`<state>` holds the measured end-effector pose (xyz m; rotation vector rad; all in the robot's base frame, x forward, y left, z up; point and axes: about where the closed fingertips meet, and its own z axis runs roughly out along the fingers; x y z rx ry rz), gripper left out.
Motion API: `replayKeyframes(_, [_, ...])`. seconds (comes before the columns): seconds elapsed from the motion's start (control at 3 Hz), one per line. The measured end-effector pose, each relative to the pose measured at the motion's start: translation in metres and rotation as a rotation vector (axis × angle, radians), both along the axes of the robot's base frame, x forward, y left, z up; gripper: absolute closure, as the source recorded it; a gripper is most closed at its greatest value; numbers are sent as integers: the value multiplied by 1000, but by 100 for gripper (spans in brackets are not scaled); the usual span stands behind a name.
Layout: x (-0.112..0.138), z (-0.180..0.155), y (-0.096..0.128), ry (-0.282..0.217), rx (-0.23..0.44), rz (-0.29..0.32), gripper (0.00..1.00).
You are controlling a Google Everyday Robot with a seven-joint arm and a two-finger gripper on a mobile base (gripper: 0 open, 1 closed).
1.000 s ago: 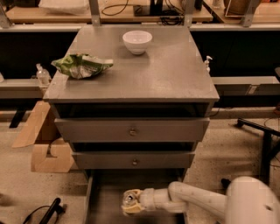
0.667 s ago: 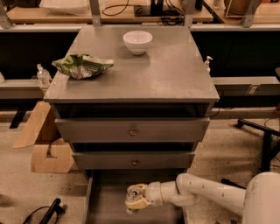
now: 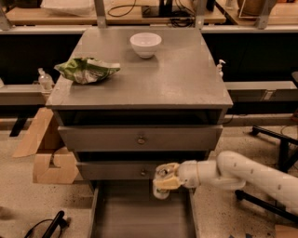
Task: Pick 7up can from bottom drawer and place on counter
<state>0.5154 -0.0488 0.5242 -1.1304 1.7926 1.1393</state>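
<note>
The bottom drawer (image 3: 139,218) is pulled open at the foot of the grey cabinet, its bare floor showing. My gripper (image 3: 163,182) reaches in from the right on a white arm and is shut on the 7up can (image 3: 160,190), a small pale can with a silver top. It holds the can above the drawer floor, in front of the lower knob drawer (image 3: 111,171). The counter (image 3: 153,74) is the grey top of the cabinet, well above the gripper.
On the counter sit a white bowl (image 3: 145,44) at the back and a green and white chip bag (image 3: 87,69) at the left. Cardboard pieces (image 3: 49,153) lie left of the cabinet. A chair base (image 3: 274,139) stands at the right. A wooden workbench (image 3: 139,11) runs behind.
My gripper has lifted the can up out of the drawer and a little to the right, from near the drawer floor to the level of the lower knob drawer.
</note>
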Motion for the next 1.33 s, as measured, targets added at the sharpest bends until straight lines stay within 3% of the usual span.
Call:
replayKeyframes(0.67, [51, 165, -71, -89, -111, -160, 100])
replayKeyframes(1.33, [40, 173, -65, -96, -113, -155, 100])
